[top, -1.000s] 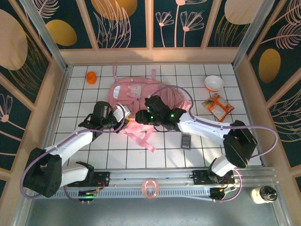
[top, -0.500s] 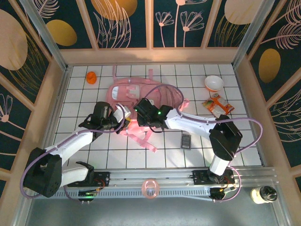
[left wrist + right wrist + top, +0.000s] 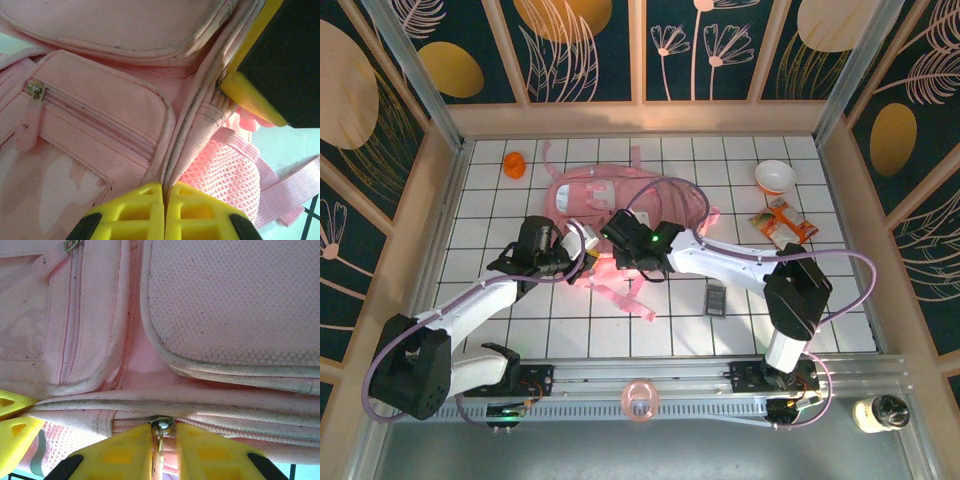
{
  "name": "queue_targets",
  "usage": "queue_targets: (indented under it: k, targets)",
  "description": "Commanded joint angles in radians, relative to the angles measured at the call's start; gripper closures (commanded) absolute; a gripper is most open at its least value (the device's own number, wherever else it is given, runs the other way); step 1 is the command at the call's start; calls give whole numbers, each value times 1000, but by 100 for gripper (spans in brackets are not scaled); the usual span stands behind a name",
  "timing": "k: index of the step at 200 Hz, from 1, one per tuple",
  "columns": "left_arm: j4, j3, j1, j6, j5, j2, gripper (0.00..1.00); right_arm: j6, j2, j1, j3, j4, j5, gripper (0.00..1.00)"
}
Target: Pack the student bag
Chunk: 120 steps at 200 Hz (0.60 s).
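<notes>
Packing is judged not begun: the student bag (image 3: 590, 190) is pinched at a seam by the closed left tool (image 3: 163, 200), its zip pull (image 3: 161, 425) not yet pinched by the part-open right tool (image 3: 164, 441)

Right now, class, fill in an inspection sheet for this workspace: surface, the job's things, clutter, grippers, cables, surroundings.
Surface: white tiled table.
Job's things: student bag lies mid-table, straps trailing toward the arms.
Clutter: orange item far left; white bowl and snack packet on the right; small dark item nearer the arms; pink ring on the near rail.
Grippers: left gripper shut on the bag's seam; right gripper partly open around a zip pull.
Cables: purple cables run along both arms, one arcing over the bag.
Surroundings: dark leaf-patterned panels.
</notes>
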Motion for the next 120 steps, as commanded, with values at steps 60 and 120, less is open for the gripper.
queue_targets:
  k: [60,120]
  targets:
    - [50,10,3,-9,-34,-37,100,2,-22,-17,-22,-172,107,100]
    - [35,8,3,3,-104,-47,100,-80,-154,-172,-196,-113,54,100]
